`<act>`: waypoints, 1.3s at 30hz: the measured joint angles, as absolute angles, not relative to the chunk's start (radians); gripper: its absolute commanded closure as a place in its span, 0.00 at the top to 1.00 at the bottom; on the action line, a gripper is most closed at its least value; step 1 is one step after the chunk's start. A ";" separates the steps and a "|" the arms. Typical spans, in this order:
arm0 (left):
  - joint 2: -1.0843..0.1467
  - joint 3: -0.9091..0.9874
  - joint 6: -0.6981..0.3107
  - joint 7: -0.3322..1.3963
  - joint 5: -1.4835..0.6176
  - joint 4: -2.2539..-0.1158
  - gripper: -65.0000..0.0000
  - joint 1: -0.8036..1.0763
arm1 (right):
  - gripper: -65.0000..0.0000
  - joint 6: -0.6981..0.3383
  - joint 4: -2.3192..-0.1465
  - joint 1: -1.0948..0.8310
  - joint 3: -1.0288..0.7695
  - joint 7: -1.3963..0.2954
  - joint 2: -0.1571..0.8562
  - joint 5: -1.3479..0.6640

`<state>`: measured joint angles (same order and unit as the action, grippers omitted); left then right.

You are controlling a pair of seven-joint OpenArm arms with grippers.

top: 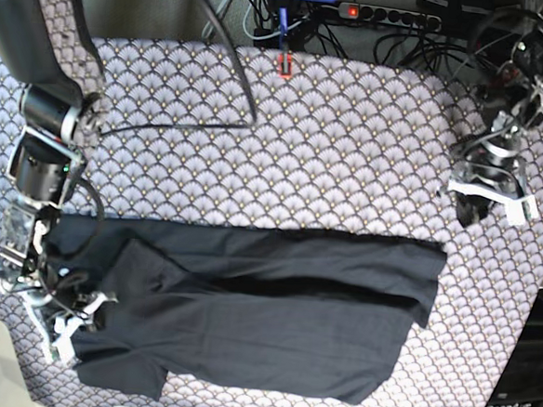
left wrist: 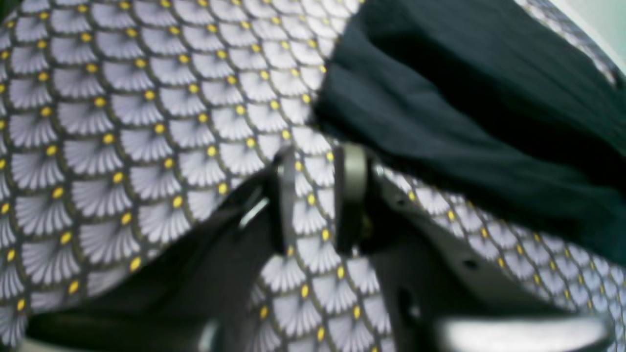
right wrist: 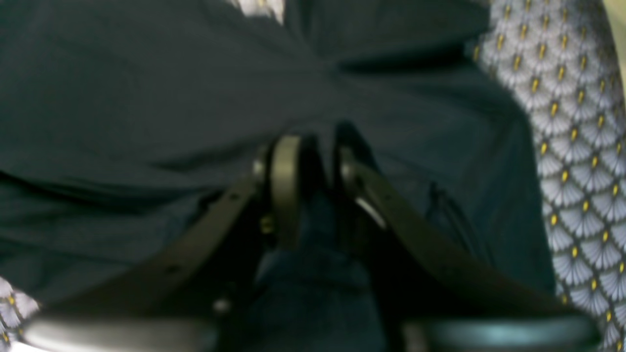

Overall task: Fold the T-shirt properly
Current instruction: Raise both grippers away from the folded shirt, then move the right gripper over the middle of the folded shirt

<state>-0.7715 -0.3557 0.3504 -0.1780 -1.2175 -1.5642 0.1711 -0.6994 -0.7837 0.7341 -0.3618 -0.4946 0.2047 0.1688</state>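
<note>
The black T-shirt (top: 263, 324) lies spread across the near half of the table, with a long fold line along its middle. My right gripper (top: 75, 318) hovers above the shirt's left end. In the right wrist view its fingers (right wrist: 286, 186) stand apart, so the right gripper (right wrist: 318, 181) is open, with dark T-shirt (right wrist: 146, 98) cloth in and under the gap. My left gripper (top: 473, 210) hovers off the shirt's far right corner. In the left wrist view the left gripper (left wrist: 318, 195) is open over bare cloth, and the T-shirt (left wrist: 464, 122) edge lies just beyond it.
The purple-grey fan-patterned tablecloth (top: 303, 150) covers the whole table. A black cable (top: 212, 116) trails over its back left part. A small red object (top: 286, 65) sits at the back edge, with a power strip (top: 387, 14) and wires behind it.
</note>
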 measured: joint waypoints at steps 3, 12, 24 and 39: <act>-0.781 -0.356 0.362 -0.179 -1.217 -1.563 0.22 0.173 | 0.38 -0.699 -0.786 0.746 -0.350 -0.557 0.246 0.159; -0.875 -0.356 0.357 -0.180 -1.215 -1.561 0.21 0.334 | 0.15 -0.689 -1.217 0.441 -0.341 -0.693 0.228 0.170; -0.936 -0.355 0.349 -0.181 -1.215 -1.571 0.00 0.418 | 0.00 -0.706 -1.503 0.266 0.051 -0.700 0.035 0.157; -0.934 -0.355 0.358 -0.176 -1.214 -1.636 0.00 0.360 | 0.00 -0.702 -1.034 0.447 0.046 -0.502 -0.064 0.158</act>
<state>-0.9337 -0.3550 0.3576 -0.1764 -1.2140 -1.6363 0.3603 -0.7021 -1.0340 0.4465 0.0463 -0.5022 -0.0639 0.1581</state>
